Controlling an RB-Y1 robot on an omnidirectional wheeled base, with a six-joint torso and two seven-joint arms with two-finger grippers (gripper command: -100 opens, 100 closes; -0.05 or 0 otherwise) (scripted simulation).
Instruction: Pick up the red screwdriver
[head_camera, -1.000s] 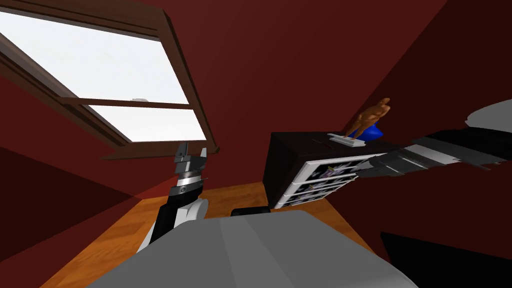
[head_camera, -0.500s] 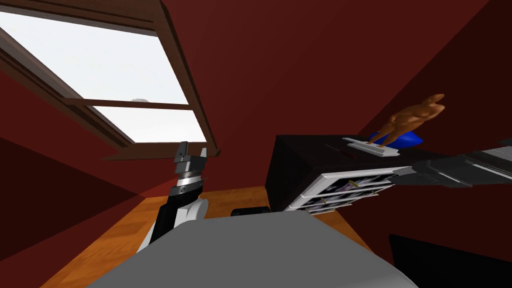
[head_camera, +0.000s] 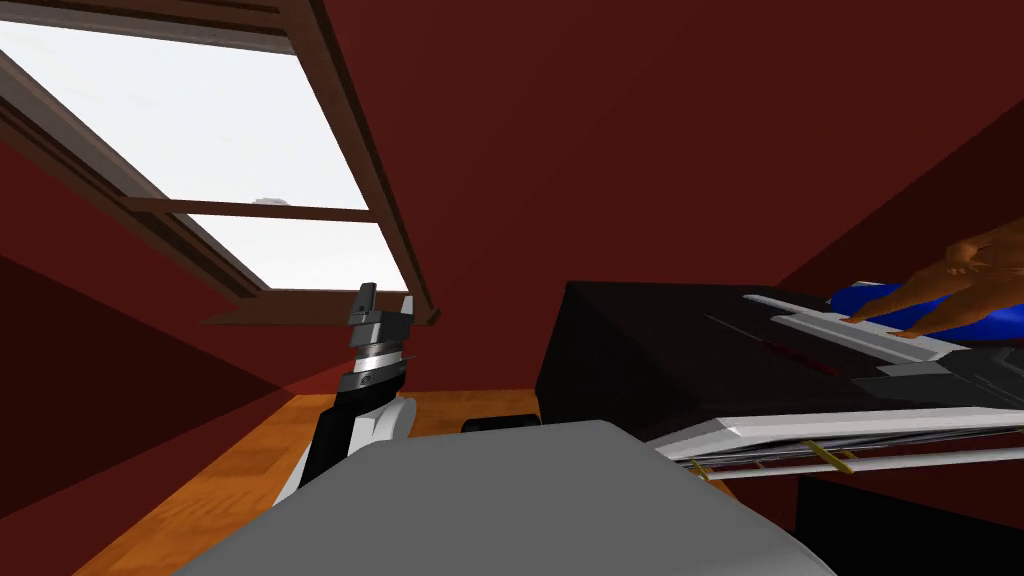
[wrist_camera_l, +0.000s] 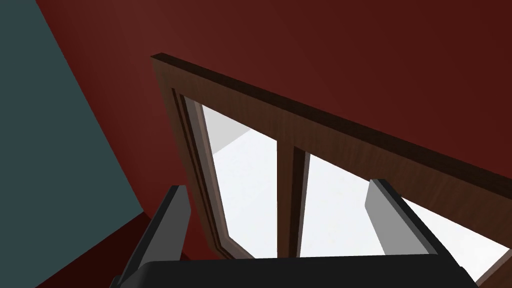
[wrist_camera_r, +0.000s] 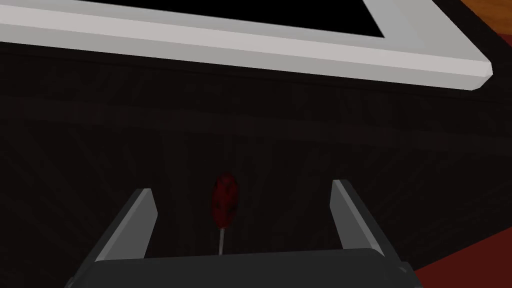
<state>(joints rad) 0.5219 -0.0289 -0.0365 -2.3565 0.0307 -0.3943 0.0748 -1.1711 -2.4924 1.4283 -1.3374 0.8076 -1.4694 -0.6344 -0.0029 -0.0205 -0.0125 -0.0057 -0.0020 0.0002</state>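
Note:
The red screwdriver (wrist_camera_r: 224, 201) lies flat on the black cabinet top (wrist_camera_r: 300, 140), its thin metal shaft pointing back toward my hand. My right gripper (wrist_camera_r: 240, 189) hovers over it, open, with the red handle between the two fingers and touching neither. In the head view the screwdriver (head_camera: 803, 357) is a faint dark red streak on the cabinet top (head_camera: 660, 340), and my right arm (head_camera: 950, 372) reaches in over it from the right. My left gripper (head_camera: 384, 303) is raised near the window, open and holding nothing (wrist_camera_l: 277, 197).
A brown figurine (head_camera: 960, 290) on a white base (head_camera: 850, 330) stands at the cabinet's far right beside a blue object (head_camera: 870, 298). White drawer fronts (head_camera: 850, 430) run below the top. A white-edged frame (wrist_camera_r: 250, 47) lies beyond the screwdriver. Orange wooden floor (head_camera: 240, 470) lies to the left.
The cabinet now looks larger, lower and further right. My right arm has come down low over the cabinet top. The left arm has stayed put.

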